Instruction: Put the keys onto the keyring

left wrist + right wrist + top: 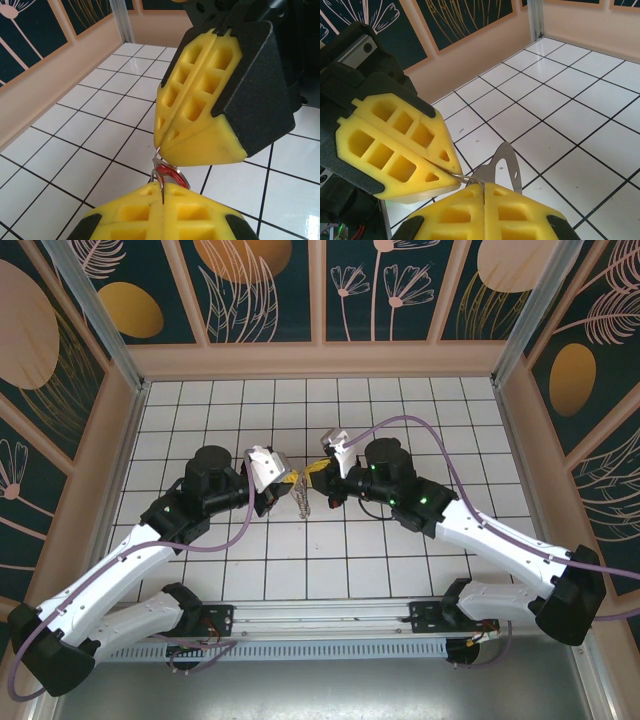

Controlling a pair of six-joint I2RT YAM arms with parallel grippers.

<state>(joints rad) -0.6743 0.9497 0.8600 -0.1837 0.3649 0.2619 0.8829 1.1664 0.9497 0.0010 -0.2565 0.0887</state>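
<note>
Above the tiled floor, my left gripper (283,478) and right gripper (322,462) meet tip to tip, both shut. In the left wrist view, the thin wire of the keyring (156,157) runs from the seam of my left gripper (162,186) up into the tip of the right gripper (159,145). The key with the red tag (169,173) sits against that wire between the two tips; I cannot tell whether it is threaded on. In the right wrist view, the keyring wire (463,177) bridges my right gripper (483,186) and the left gripper (452,173). A bunch of plain keys (300,502) dangles below.
A flat grey metal piece (492,169) with an oblong cut-out stands up just behind my right fingertips. The white tiled floor (400,410) is walled in by tan and patterned panels (320,358). A purple cable (440,435) arcs over the right arm.
</note>
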